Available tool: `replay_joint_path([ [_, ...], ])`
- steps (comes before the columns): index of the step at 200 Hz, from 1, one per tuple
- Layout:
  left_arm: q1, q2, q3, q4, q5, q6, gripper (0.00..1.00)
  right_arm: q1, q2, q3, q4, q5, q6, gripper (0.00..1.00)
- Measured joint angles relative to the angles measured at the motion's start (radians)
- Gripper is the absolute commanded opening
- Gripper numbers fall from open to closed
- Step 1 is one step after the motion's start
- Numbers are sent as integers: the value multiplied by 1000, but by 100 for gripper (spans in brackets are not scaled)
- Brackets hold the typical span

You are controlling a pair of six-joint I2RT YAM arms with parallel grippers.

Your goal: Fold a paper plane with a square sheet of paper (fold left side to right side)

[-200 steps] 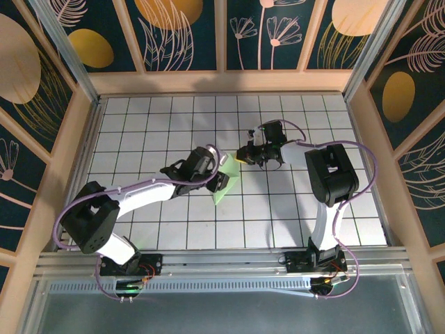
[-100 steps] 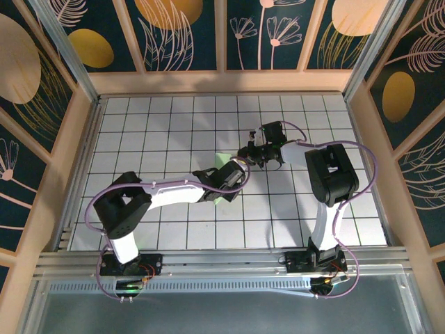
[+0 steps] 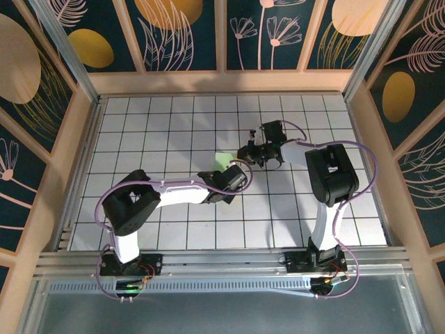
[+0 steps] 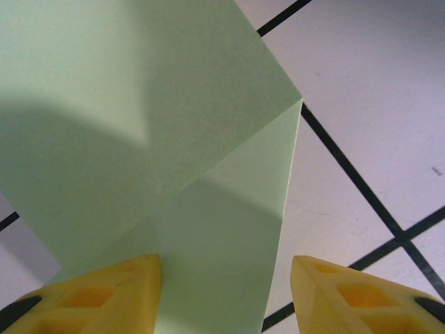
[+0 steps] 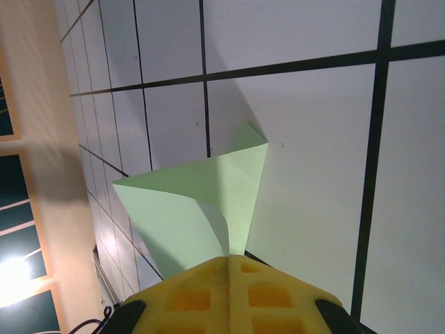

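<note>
From the overhead camera I see both arms reaching to the middle of the white grid table (image 3: pixel 174 118). The square sheet of paper (image 3: pixel 222 158) lies there, and only a small pale-green patch of it peeks out between the two wrists. The left arm's black wrist lies across the rest and blocks my view. On the left wrist camera the left gripper (image 4: pixel 222 296) has its yellow fingers (image 4: pixel 104 292) set moderately apart, one on each side of the frame. The sheet sits between and beyond them, partly doubled over, with a diagonal crease and a folded edge running down toward the gap. I can't tell whether those fingers touch the paper. On the right wrist camera the right gripper (image 5: pixel 229 292) has its yellow tips pressed tight together. One end of the sheet (image 5: pixel 201 202) runs straight into that pinch, so this claw is clamped on the paper. The rest of the sheet curls up off the tiles and throws a shadow on them. A pale wooden wall (image 3: pixel 222 82) with dark painted panels fences the table. Purple cables (image 3: pixel 368 167) loop off the right arm, well clear of the sheet. A metal rail (image 3: pixel 222 259) runs along the near edge by the bases.
</note>
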Motion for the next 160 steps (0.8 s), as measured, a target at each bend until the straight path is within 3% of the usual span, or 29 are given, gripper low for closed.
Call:
replay_joint_path([
  [58,-10,16,0,3,-47,-10,48,1,0,1,-7,5,3,0],
  [117,-10,17,0,11,-52,-28,26,1,0,1,-11,26,3,0],
  [160,-10,17,0,11,-55,-33,16,1,0,1,-17,34,2,0],
])
